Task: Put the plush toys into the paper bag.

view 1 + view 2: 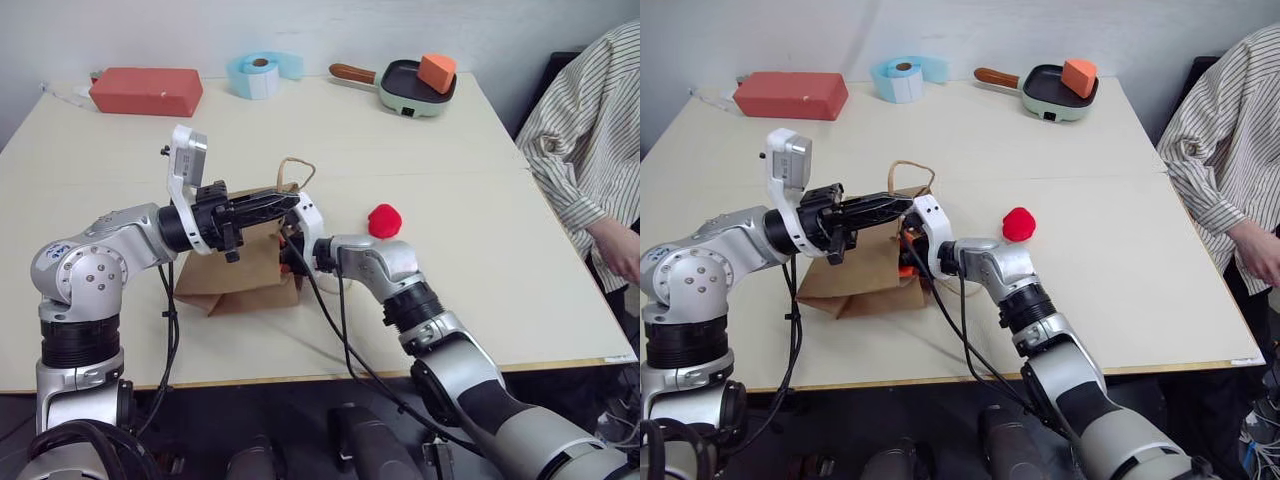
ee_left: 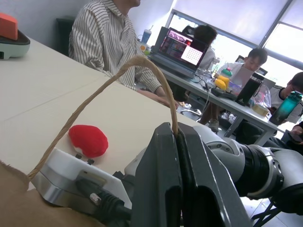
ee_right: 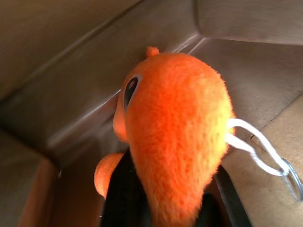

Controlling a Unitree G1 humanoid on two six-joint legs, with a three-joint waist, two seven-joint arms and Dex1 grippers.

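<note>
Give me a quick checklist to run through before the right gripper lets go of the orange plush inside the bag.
1. Left gripper shut on the bag handle: ok.
2. Paper bag mouth held open: ok.
3. Orange plush inside the bag walls: ok.
4. Right gripper fingers beside the plush; firm hold: cannot tell.
5. Keyring inside the bag: ok.
6. Red plush on the table, not bagged: not ok.

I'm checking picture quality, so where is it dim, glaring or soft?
Right wrist view: dim inside the paper bag, the orange plush soft-edged. Left wrist view: bright windows glare behind; the near left hand dark. Eye views: evenly lit table.
</note>
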